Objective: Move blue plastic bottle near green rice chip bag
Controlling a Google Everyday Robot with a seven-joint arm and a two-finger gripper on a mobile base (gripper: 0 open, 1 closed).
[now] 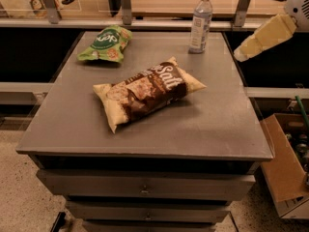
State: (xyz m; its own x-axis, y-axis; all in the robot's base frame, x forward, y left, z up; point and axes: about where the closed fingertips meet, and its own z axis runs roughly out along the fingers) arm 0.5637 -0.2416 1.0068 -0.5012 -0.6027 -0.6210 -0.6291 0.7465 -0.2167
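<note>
claw (245, 52) right of table (217, 129) | free: blue plastic bottle (201, 23) to green rice chip bag (105, 43) | block: Salt bag (147, 91) centre

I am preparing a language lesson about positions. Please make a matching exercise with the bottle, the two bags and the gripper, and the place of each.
Things:
1. blue plastic bottle
2. green rice chip bag
3. Salt bag
4. gripper

Places:
A. lying in the middle of the table
B. in the air, past the table's right edge
C. near the far left corner
D. upright at the far edge, right of centre

Pairs: 1-D, 2-C, 3-A, 4-B
</note>
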